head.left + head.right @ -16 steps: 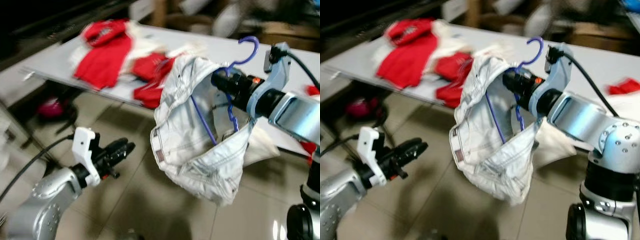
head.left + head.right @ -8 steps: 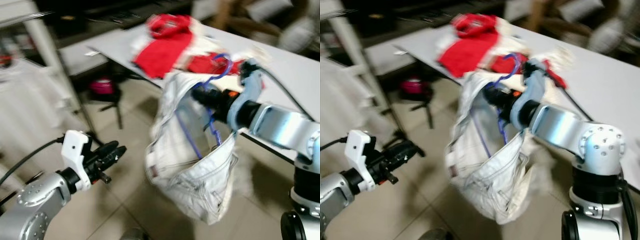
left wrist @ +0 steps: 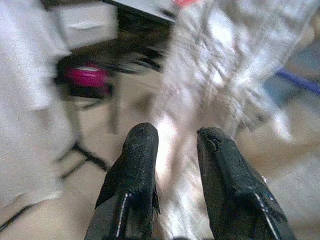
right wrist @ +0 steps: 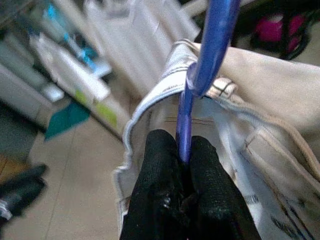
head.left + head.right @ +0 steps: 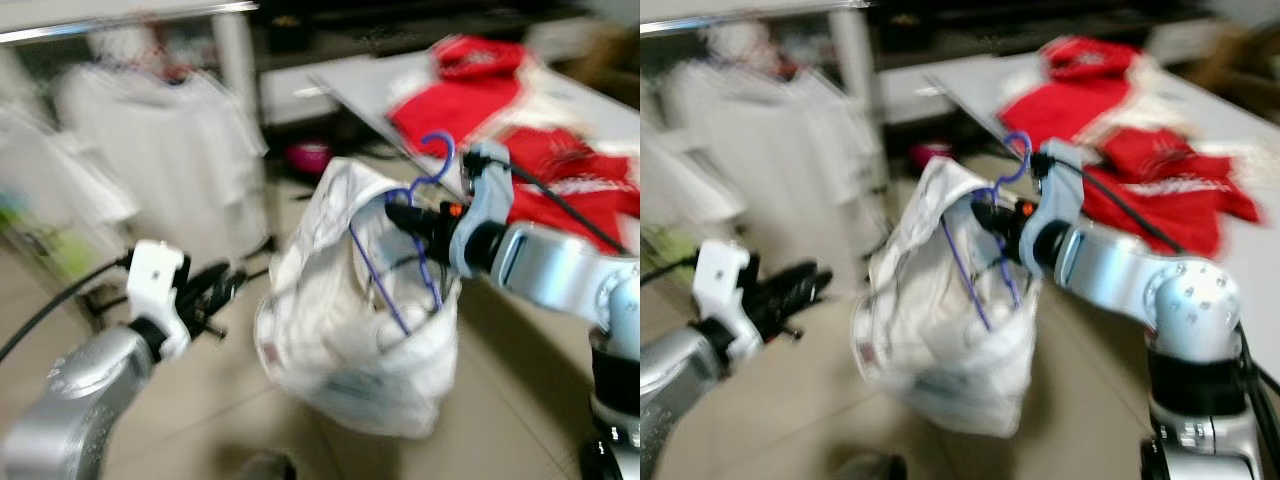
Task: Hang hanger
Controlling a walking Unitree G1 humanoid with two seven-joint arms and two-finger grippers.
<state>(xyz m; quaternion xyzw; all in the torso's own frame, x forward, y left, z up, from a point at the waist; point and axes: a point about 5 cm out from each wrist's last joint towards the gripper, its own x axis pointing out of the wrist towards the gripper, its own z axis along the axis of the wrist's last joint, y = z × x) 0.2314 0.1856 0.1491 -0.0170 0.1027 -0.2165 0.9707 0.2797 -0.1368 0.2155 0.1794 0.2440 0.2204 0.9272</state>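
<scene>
The right tool (image 4: 181, 165) is clamped on the thin stem of the blue hanger (image 5: 432, 178), just under its hook, and holds it up in the air in front of the robot, between the table (image 5: 345, 85) with red clothes (image 5: 452, 100) and the rack of white garments (image 5: 160, 150). A pale, jeans-like garment (image 5: 330, 330) hangs from the hanger in a loose bundle; the head views are blurred, so how exactly it is threaded on the wire I cannot say. The hanger looks thin and stiff but smooth, so it may turn or slip between the fingers if the load swings. The cloth is soft and, I judge, heavier than the hanger itself, so the weight pulls downward and to one side. The present grip near the hook seems the right place, because it leaves the hook free for a rail. The left tool (image 3: 175, 165) is empty, its fingers a little apart, low and near the garment's side.
</scene>
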